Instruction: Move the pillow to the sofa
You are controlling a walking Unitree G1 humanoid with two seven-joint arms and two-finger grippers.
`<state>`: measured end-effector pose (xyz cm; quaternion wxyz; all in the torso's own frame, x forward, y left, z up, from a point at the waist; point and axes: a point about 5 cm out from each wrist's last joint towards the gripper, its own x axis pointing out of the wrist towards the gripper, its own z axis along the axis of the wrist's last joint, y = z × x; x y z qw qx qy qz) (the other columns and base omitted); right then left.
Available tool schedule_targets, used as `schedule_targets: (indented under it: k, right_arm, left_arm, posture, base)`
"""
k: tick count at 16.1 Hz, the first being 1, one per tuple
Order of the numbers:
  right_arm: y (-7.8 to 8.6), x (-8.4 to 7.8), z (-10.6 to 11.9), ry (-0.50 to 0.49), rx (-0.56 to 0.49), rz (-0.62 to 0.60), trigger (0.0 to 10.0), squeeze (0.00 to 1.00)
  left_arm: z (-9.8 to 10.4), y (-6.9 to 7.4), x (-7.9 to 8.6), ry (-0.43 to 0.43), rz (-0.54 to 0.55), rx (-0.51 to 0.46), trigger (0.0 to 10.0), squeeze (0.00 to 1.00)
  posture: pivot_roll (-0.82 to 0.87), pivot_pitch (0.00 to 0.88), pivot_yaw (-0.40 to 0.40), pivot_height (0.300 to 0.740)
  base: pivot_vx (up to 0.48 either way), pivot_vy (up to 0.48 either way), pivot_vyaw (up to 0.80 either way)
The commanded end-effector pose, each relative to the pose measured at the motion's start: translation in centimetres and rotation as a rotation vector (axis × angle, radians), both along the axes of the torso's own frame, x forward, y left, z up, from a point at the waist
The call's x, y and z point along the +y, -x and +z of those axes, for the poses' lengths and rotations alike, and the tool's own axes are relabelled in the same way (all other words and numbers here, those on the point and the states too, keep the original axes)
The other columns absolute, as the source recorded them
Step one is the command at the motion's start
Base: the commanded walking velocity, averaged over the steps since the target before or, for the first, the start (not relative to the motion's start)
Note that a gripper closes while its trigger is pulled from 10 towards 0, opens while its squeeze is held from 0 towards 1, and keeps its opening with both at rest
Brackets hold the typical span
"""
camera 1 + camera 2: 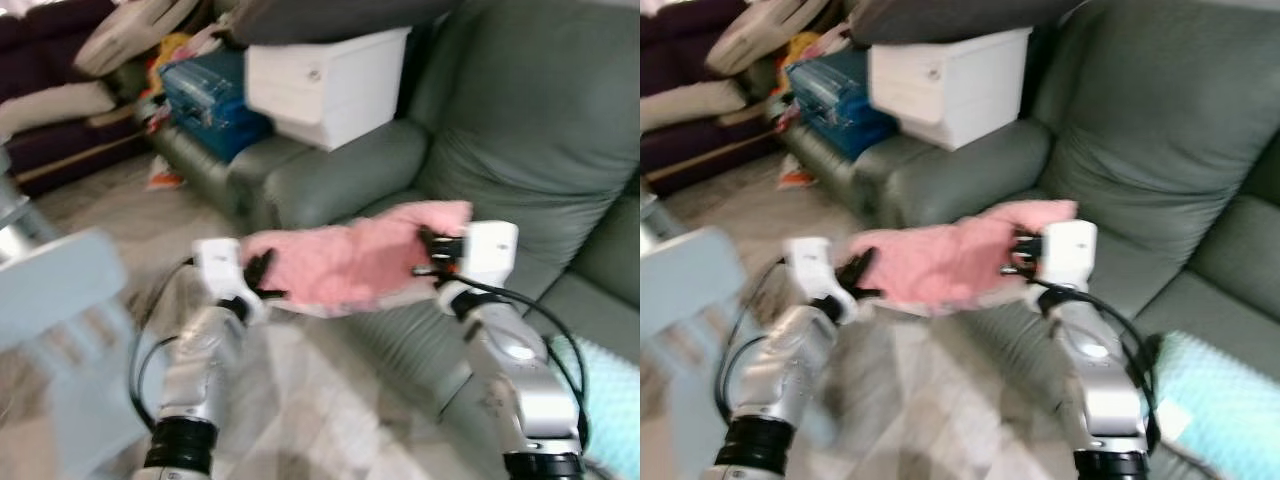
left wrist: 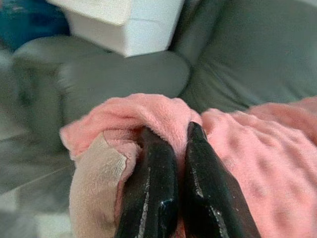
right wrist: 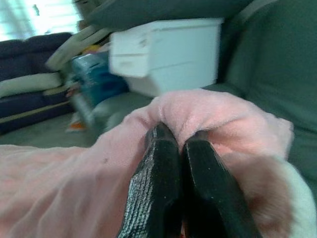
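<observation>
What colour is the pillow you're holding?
Pink and fuzzy, the pillow shows best in the left wrist view, pinched by the left gripper.

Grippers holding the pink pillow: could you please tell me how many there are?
2: the left gripper pinches the pink pillow at one end, the right gripper at the other.

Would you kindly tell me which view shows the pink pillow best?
The left eye view: the whole pillow hangs between both tools before the sofa. The right eye view matches; wrist views show only pinched corners.
</observation>
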<state>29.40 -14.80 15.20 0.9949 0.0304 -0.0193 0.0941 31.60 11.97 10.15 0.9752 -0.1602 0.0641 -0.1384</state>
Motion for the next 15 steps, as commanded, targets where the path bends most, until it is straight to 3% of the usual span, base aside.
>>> schedule_targets:
  k: [1, 4, 9, 15]
  right_arm:
    - [-0.08, 1.42, 1.14, -0.02, -0.047, 0.047, 10.0, 0.0]
    - [-0.06, 1.42, 1.11, -0.023, -0.045, 0.046, 10.0, 0.0]
    - [0.02, 1.4, 1.08, -0.026, -0.043, 0.044, 10.0, 0.0]
    - [-0.01, 1.35, 1.1, -0.024, -0.042, 0.045, 10.0, 0.0]
  left_arm:
    - [1.06, -0.34, 1.19, -0.012, 0.027, -0.042, 10.0, 0.0]
    - [0.87, -0.33, 1.2, -0.016, 0.034, -0.024, 10.0, 0.0]
    - [0.57, -0.4, 1.26, -0.017, 0.044, 0.0, 10.0, 0.0]
    - [0.49, -0.39, 1.02, -0.012, 0.038, 0.013, 10.0, 0.0]
  posture:
    - [-0.24, 0.0, 0.073, 0.74]
    - [-0.24, 0.0, 0.074, 0.74]
    - [-0.24, 0.0, 0.074, 0.74]
    - [-0.24, 0.0, 0.072, 0.74]
  base:
    - [0.428, 0.0, -0.59]
    - [0.376, 0.0, -0.54]
    - [0.0, 0.0, 0.0]
    - [0.0, 0.453, 0.0]
